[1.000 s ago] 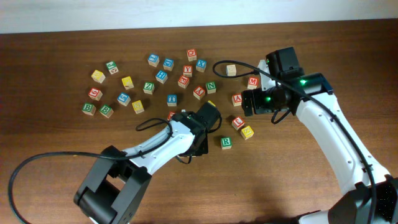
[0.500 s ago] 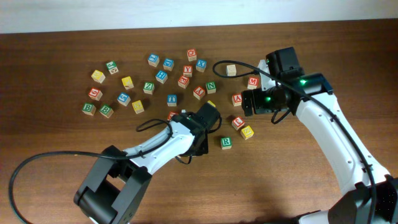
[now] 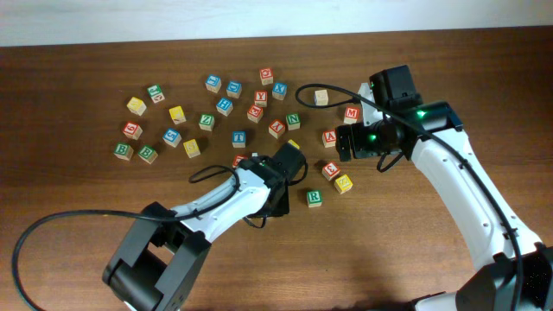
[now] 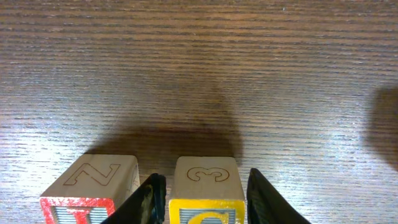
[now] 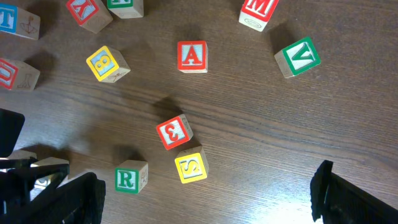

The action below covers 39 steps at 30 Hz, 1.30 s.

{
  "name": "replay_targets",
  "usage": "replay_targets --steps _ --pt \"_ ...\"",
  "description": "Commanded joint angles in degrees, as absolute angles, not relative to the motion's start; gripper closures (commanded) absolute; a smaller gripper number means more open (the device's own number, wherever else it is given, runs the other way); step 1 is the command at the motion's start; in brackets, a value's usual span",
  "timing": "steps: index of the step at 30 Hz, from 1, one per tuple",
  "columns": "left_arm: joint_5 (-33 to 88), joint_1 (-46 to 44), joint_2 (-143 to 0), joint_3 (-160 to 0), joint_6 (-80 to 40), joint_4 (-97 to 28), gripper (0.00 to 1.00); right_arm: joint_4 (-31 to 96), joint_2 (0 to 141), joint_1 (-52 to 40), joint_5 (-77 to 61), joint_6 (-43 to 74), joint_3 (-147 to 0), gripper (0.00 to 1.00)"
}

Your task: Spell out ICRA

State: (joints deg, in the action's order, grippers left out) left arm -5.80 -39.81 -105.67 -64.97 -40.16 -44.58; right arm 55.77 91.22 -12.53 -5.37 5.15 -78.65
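Observation:
In the left wrist view my left gripper (image 4: pixel 205 208) has a finger on each side of a yellow block (image 4: pixel 206 180) that stands on the table, top face marked 3. A red-framed block (image 4: pixel 93 180), top face marked N, stands just left of the left finger. Their front letters are cut off. In the overhead view the left gripper (image 3: pixel 278 186) hides both blocks. My right gripper (image 5: pixel 211 205) is wide open, empty, and high above the table. Below it lie the red A block (image 5: pixel 192 56) and the green R block (image 5: pixel 129 178); both also show overhead as A (image 3: pixel 330 137) and R (image 3: pixel 314 197).
Around the right gripper lie a red 3 block (image 5: pixel 174 132), a yellow S block (image 5: pixel 189 167), a red M block (image 5: pixel 258 9), a green V block (image 5: pixel 298 56) and a yellow block (image 5: pixel 107 64). Several more letter blocks (image 3: pixel 207 121) are scattered at the back left.

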Motion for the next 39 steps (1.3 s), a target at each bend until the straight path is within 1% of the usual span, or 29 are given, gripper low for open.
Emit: replay_targets --steps 1,9,10,12,18,23,25,29,30,31,33,34,37,39 --pt "-5.37 -39.97 -106.08 -64.53 -40.49 -44.34 0.58 55.86 91.64 -12.73 -4.86 4.78 -78.98 0.02" --pt "-7.70 -39.97 -106.08 -64.55 -40.47 -42.04 0.57 55.86 91.64 -12.73 -4.86 4.78 -78.98 0.02" --pt "-9.13 -39.94 -106.08 -64.55 -40.47 -42.00 0.55 55.86 91.64 -12.73 -4.86 4.78 -78.98 0.02" --pt "-10.17 -39.81 -106.08 -64.55 -40.47 -41.98 0.49 55.86 91.64 -12.73 -4.86 4.78 -78.98 0.02" --pt "-9.98 -37.28 -106.06 -68.60 -39.59 -42.61 0.49 55.86 91.64 -12.73 -4.86 4.78 -78.98 0.02" --pt "-9.69 -32.36 -106.06 -79.20 -38.54 -52.99 0.49 55.86 91.64 -12.73 -4.86 4.75 -78.98 0.02" --pt "-8.16 -29.45 -105.80 -86.02 -34.37 -57.63 0.51 55.86 91.64 -12.73 -4.86 4.78 -78.98 0.02" --pt "-8.45 -23.55 -104.38 -96.07 -33.36 -63.77 0.48 55.86 91.64 -12.73 -4.86 4.78 -78.98 0.02" --pt "-9.54 -20.73 -104.22 -97.25 -32.21 -63.94 0.46 55.86 91.64 -12.73 -4.86 4.78 -78.98 0.02" --pt "-14.72 -15.64 -104.25 -97.32 -32.03 -64.51 0.32 55.86 91.64 -12.73 -4.86 4.78 -78.98 0.02" --pt "-15.18 -9.69 -104.27 -97.32 -32.05 -66.39 0.18 55.86 91.64 -12.73 -4.86 4.78 -78.98 0.02" --pt "-15.25 -6.61 -104.29 -97.21 -32.05 -67.26 0.01 55.86 91.64 -12.73 -4.86 4.78 -78.98 0.02" --pt "-14.48 2.31 -104.29 -95.96 -32.05 -69.34 0.01 55.86 91.64 -12.73 -4.86 4.78 -78.98 0.02" --pt "-11.18 5.15 -104.29 -95.53 -32.05 -70.19 0.01 55.86 91.64 -12.73 -4.86 4.78 -78.98 0.02"
